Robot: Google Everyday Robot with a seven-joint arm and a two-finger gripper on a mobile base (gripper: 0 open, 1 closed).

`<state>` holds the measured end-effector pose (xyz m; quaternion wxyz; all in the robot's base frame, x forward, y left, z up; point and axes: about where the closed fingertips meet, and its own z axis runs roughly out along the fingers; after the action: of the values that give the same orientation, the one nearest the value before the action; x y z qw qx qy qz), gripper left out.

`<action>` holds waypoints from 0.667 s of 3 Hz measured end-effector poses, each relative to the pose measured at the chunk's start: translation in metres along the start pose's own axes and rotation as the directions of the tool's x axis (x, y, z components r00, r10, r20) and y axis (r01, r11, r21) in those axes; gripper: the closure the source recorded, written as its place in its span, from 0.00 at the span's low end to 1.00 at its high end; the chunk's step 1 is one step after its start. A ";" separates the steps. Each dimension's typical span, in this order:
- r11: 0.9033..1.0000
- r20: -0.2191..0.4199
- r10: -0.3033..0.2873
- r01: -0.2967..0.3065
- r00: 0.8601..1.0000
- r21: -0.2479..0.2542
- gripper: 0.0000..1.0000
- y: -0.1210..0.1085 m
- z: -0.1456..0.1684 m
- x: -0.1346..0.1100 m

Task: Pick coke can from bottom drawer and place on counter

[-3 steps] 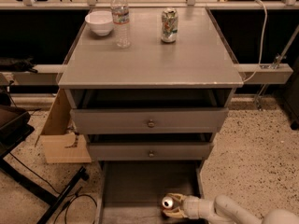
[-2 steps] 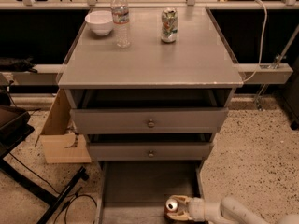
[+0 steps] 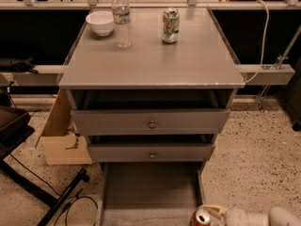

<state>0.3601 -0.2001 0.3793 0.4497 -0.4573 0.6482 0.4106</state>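
Your gripper (image 3: 208, 216) sits at the very bottom right of the camera view, low beside the front right corner of the shallow grey bottom drawer (image 3: 150, 188), which is pulled out. Its pale fingers (image 3: 215, 210) are clamped on the small red-orange coke can (image 3: 201, 218), which is tipped so that its silver top faces up toward the camera. The can sits over the drawer's right wall. Above the drawer you see the two grey knobbed drawers (image 3: 150, 123), both slightly pulled out. The flat grey counter (image 3: 150, 60) carries a white bowl (image 3: 100, 22), a clear plastic water bottle (image 3: 122, 18) and a green-and-white patterned can (image 3: 170, 26), all near its far edge. A brown cardboard box (image 3: 61, 138) stands left of the cabinet.
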 end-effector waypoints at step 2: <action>1.000 0.002 -0.004 0.004 1.000 0.031 1.00 0.006 -0.086 -0.179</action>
<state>0.3681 -0.2400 0.5739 0.4580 -0.4511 0.6531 0.4002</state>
